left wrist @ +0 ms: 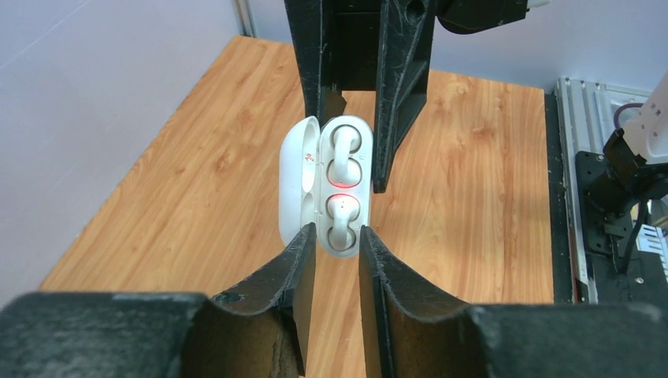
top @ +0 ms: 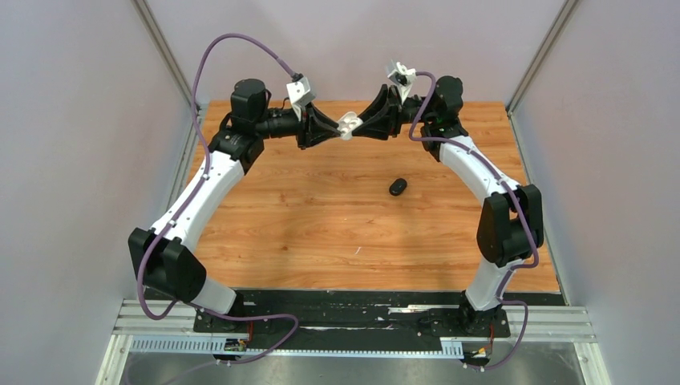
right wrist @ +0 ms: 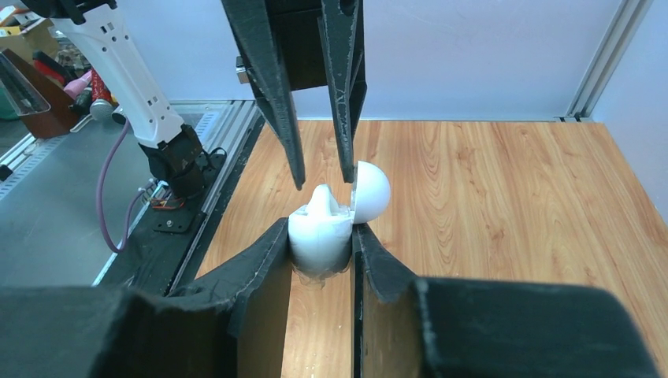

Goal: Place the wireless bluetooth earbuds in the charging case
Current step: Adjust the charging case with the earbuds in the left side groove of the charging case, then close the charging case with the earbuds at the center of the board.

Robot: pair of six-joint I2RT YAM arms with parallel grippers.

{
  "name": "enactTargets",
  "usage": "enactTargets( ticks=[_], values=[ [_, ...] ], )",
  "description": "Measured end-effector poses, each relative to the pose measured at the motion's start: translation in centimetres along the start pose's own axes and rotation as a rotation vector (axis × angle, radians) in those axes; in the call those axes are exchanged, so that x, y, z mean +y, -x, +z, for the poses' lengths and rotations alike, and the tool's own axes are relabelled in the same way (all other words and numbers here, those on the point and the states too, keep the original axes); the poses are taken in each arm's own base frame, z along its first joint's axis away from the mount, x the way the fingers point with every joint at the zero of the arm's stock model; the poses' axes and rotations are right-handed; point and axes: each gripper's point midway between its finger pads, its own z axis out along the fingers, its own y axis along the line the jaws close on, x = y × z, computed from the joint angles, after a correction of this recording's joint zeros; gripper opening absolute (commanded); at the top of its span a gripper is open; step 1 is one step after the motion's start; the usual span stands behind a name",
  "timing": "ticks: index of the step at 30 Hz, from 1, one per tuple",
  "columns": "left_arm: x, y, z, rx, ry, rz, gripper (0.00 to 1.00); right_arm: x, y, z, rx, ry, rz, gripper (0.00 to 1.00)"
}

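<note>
A white charging case [left wrist: 343,185] is held in the air between both grippers, over the far middle of the table [top: 321,216]. Its lid [left wrist: 298,185] hangs open toward the back. Two white earbuds [left wrist: 344,150] sit in its sockets, with a red light glowing between them. My left gripper [left wrist: 339,230] has its fingertips pressed against the near end of the case. In the right wrist view my right gripper [right wrist: 321,228] is shut on the case body [right wrist: 319,240], with the lid [right wrist: 372,191] beside it. From above, the case [top: 350,124] shows between the two grippers.
A black oval case [top: 398,187], closed, lies on the wood right of centre. A tiny white speck [top: 358,251] lies nearer the front. Grey walls stand on the left, right and back. A black base rail [top: 353,309] runs along the near edge.
</note>
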Motion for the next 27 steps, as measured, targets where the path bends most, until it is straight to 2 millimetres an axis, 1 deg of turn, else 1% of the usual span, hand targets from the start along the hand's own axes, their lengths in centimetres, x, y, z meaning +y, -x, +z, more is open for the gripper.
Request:
enactTargets(
  ticks=[10,13,16,20,22,25,26,27],
  values=[
    [0.00,-0.21,0.11,0.003,-0.012,-0.010,0.27,0.40,0.16,0.00,0.002,0.007,-0.010,0.00],
    [0.01,-0.28,0.18,0.004,-0.016,-0.011,0.19,0.49,0.12,0.06,0.004,0.012,-0.013,0.00],
    [-0.01,-0.33,0.21,0.005,-0.019,-0.014,0.15,0.61,0.01,0.14,0.008,0.020,-0.020,0.00],
    [-0.09,-0.49,0.26,0.008,-0.027,-0.020,0.04,0.63,-0.14,0.12,0.013,0.027,-0.038,0.00],
    [-0.13,-0.62,0.30,0.012,-0.031,-0.025,0.01,0.62,-0.21,0.11,0.015,0.029,-0.044,0.00],
    [-0.18,-0.67,0.30,0.015,-0.037,-0.028,0.00,0.61,-0.30,0.10,0.017,0.031,-0.049,0.00],
    [-0.21,-0.72,0.29,0.016,-0.038,-0.029,0.03,0.61,-0.32,0.10,0.017,0.031,-0.049,0.00],
    [-0.25,-0.77,0.30,0.018,-0.039,-0.029,0.13,0.60,-0.34,0.10,0.017,0.031,-0.048,0.00]
  ],
)
